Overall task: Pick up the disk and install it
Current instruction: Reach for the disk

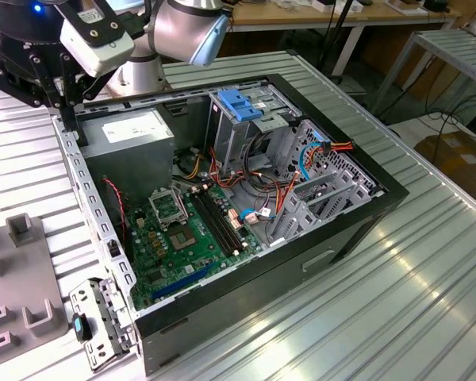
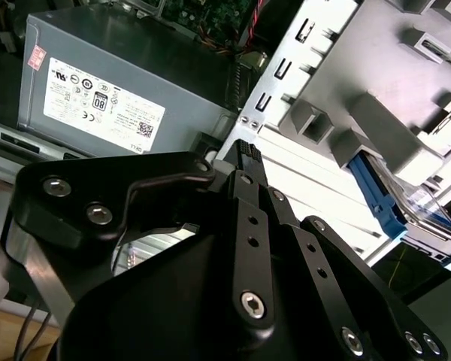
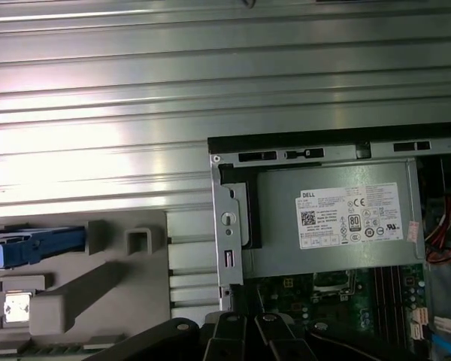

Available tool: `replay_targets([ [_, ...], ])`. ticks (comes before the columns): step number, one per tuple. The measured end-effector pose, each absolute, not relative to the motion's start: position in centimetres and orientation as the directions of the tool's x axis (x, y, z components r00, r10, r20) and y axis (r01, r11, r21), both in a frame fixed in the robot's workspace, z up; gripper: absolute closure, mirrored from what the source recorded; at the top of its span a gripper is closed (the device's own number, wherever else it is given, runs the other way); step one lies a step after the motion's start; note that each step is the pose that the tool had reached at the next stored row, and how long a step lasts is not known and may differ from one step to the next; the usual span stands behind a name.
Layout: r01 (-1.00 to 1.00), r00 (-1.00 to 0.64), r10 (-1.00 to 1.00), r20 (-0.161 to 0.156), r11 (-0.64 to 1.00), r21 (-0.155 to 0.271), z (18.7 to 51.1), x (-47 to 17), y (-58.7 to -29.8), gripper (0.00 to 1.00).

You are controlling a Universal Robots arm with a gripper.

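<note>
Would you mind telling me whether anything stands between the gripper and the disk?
Nothing visible blocks the way. The disk lies in the grey fixture beside the case, and the gripper hangs above the case's edge.

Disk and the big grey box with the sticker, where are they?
disk [image 3: 45, 248], first wrist view, on its blue carrier frame.
grey box [image 3: 334, 219], first wrist view, on its white sticker.

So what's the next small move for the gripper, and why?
Likely shift the gripper sideways off the case rim toward the disk. The gripper hangs over the rim beside the power supply, while the disk sits in the grey holder outside the case, not under the gripper.
</note>
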State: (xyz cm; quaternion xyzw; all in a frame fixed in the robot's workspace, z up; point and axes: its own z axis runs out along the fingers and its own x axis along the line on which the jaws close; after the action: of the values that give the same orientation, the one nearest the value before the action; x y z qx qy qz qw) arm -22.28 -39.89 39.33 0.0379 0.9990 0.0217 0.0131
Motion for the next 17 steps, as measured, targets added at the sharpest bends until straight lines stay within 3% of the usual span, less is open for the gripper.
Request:
replay_targets([
  [17,0.075,-0.997,0.076,-0.024,0.996,0.044,39.3,-24.1,-39.9,0.89],
])
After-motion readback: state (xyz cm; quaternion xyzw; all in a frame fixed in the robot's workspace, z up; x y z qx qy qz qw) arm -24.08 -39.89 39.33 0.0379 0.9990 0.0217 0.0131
